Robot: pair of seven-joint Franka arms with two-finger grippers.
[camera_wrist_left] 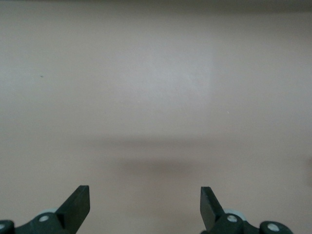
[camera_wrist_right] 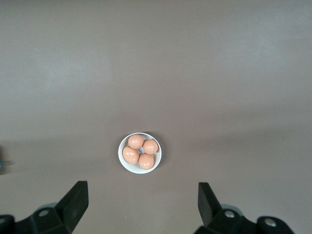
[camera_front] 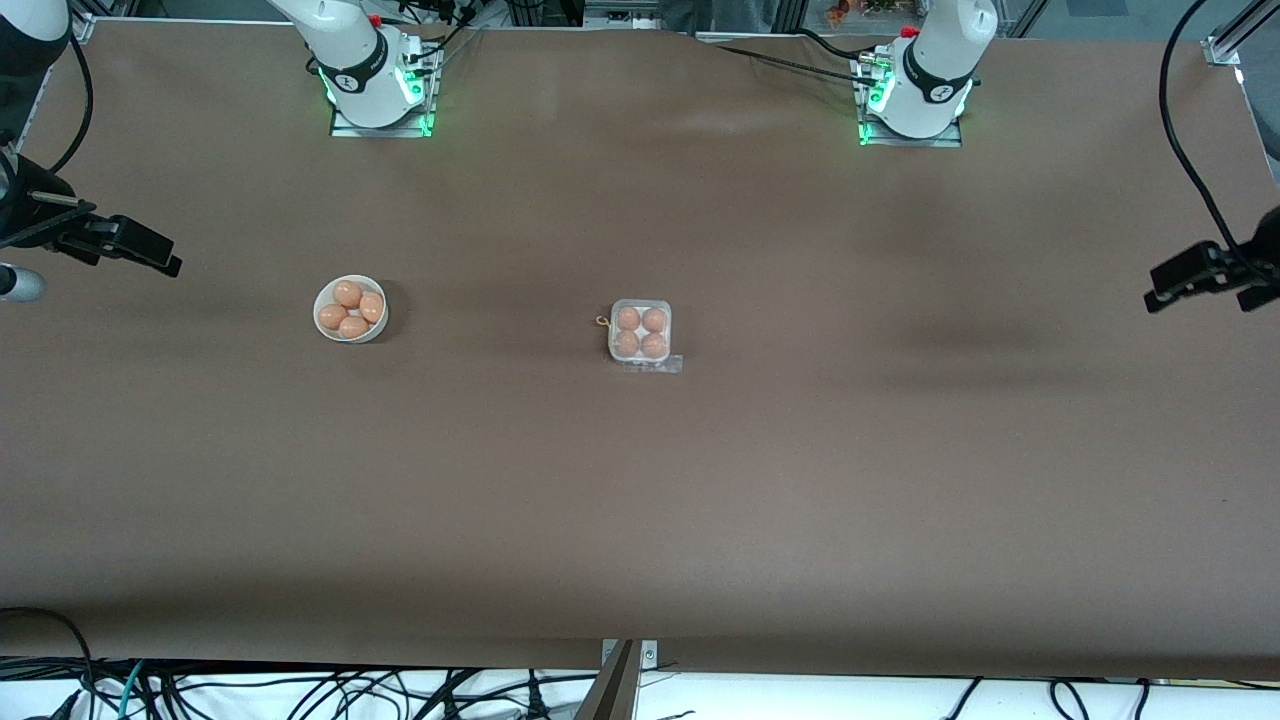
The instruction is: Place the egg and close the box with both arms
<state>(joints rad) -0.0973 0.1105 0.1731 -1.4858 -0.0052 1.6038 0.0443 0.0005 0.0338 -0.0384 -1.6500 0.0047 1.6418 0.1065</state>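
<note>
Front view: the box (camera_front: 640, 333) sits near the middle of the brown table (camera_front: 700, 500), a small square clear-plastic carton with four round cells. Each cell appears to hold an orange-brown egg, and the clear lid looks to be down or nearly down over them, with a flap of plastic lying on the table at the box's edge nearer the camera. I cannot tell whether it is latched.

A round white bowl (camera_front: 349, 309) stands well apart from the box, toward the right arm's end of the table. It holds four more eggs (camera_front: 352, 308), packed touching one another.

The eggs look light, smooth, rounded and likely fragile, so one would probably slip under a hard pinch. A gentle hold across the narrow middle of the topmost egg seems safest. The box looks thin, light and flexible. It would likely slide when pushed, so one gripper should steady the tray while the other presses the lid's free edge.

The right gripper (camera_wrist_right: 141, 200) hangs high over the table at the right arm's end, jaws spread wide and empty. The left gripper (camera_wrist_left: 145, 202) hangs over bare table at the left arm's end, also spread wide and empty.
</note>
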